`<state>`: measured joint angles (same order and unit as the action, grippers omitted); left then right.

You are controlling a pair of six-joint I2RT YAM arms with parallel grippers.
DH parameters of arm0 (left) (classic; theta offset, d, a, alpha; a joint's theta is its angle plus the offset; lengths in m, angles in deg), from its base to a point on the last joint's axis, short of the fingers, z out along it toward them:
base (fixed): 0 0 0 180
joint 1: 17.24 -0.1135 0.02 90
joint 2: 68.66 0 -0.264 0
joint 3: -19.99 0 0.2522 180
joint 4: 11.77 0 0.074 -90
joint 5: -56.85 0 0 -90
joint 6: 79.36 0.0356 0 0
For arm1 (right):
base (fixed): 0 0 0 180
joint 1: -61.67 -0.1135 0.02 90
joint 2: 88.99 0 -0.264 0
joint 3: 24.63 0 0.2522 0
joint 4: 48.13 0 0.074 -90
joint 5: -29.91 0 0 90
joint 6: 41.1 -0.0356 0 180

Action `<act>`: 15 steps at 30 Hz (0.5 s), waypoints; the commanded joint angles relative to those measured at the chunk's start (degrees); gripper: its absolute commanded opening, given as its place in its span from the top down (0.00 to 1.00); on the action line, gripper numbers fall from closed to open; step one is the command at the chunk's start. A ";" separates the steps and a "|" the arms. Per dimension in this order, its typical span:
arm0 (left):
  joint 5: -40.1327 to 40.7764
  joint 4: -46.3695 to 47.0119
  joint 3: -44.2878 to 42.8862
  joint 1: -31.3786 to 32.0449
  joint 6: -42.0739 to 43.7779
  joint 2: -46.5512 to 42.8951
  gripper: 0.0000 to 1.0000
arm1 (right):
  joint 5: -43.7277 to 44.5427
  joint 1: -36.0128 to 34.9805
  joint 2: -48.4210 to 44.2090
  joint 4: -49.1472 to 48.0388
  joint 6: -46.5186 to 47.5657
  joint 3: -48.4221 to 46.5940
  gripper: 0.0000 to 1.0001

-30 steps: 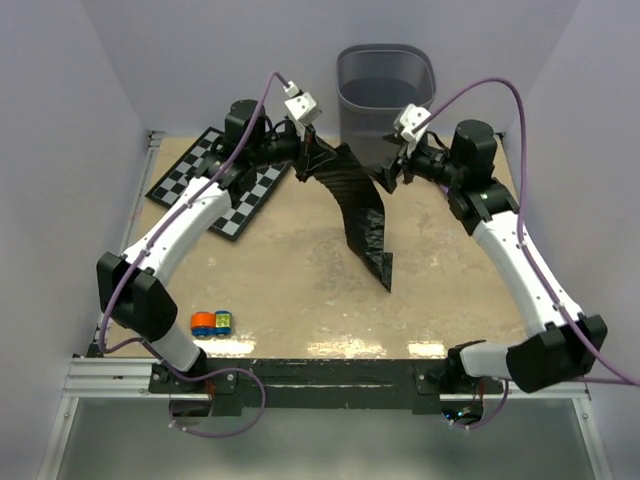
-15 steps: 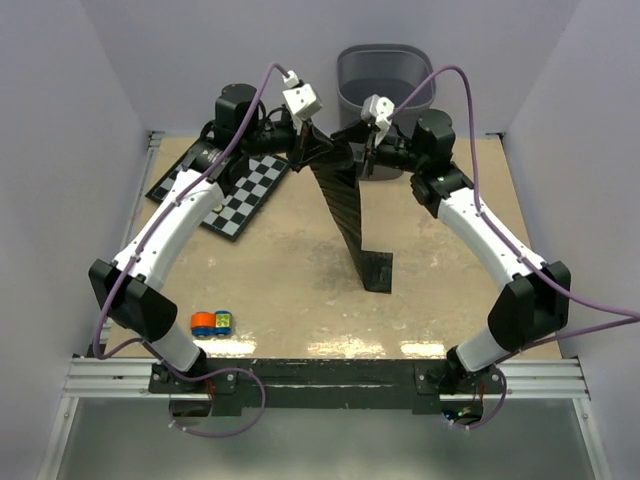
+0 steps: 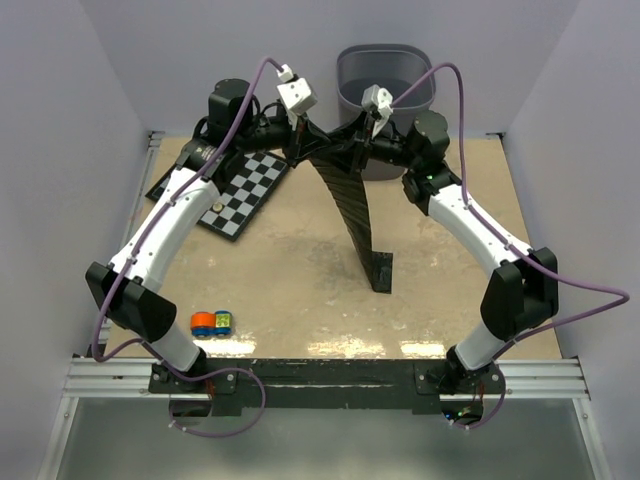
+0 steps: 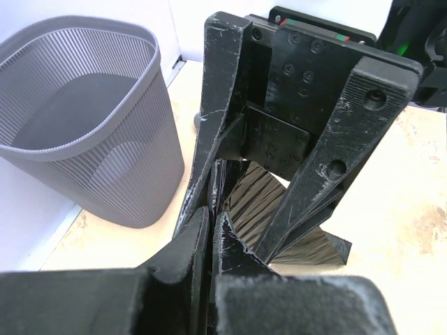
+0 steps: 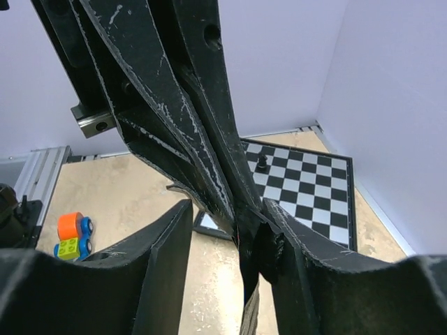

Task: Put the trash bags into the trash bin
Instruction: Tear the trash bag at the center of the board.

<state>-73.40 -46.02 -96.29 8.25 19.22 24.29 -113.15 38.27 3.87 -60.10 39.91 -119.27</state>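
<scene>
Left gripper (image 4: 211, 230): you are holding its jaws clamped on the trash bag (image 3: 358, 215) top. Right gripper (image 5: 227, 230): jaws standing apart, straddling that fold. Bag is hanging just near of the trash bin (image 3: 386, 62), tail touching the worktop (image 3: 290, 270).

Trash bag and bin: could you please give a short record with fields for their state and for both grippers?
trash bag: long black strip, top lifted, lower end on the table
trash bin: upright, beyond the grippers, bag not inside
left gripper: shut on the bag's top
right gripper: open, next to the left one
</scene>
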 commanded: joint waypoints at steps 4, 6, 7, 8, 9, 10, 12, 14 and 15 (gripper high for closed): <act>1.58 3.53 -1.10 -1.15 -1.72 -3.56 1.00 | -0.73 -0.07 -0.49 -3.62 -3.83 0.46 0.43; 1.40 3.88 -1.28 -1.33 -1.99 -3.56 1.00 | -0.56 -0.16 -0.49 -4.58 -4.62 0.81 0.42; 1.23 4.05 -1.19 -1.33 -2.16 -3.56 1.00 | -0.64 -0.16 -0.40 -4.76 -4.80 0.73 0.43; 1.05 4.40 -1.19 -1.41 -2.60 -3.47 1.00 | -0.82 -0.07 -0.22 -4.76 -4.89 0.64 0.44; 0.88 4.75 -1.10 -1.41 -3.12 -3.47 1.00 | -0.82 -0.16 -0.14 -4.94 -4.81 0.46 0.47; 0.70 4.93 -1.10 -1.50 -3.39 -3.39 1.00 | -0.73 -0.07 -0.05 -5.29 -4.89 0.37 0.50; 0.44 5.46 -1.02 -1.59 -4.01 -3.21 1.00 | -0.47 -0.16 0.22 -5.81 -5.42 0.02 0.52; 0.26 6.07 -1.02 -1.68 -4.80 -3.12 1.00 | 0.05 -0.16 0.39 -6.43 -6.21 -0.15 0.48; 0.00 6.25 -1.10 -1.76 -5.23 -3.04 1.00 | 0.58 -0.16 0.39 -7.21 -6.82 0.11 0.45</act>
<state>-72.66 -43.16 -96.29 7.14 16.88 22.97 -113.58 38.36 4.13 -62.88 35.65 -118.55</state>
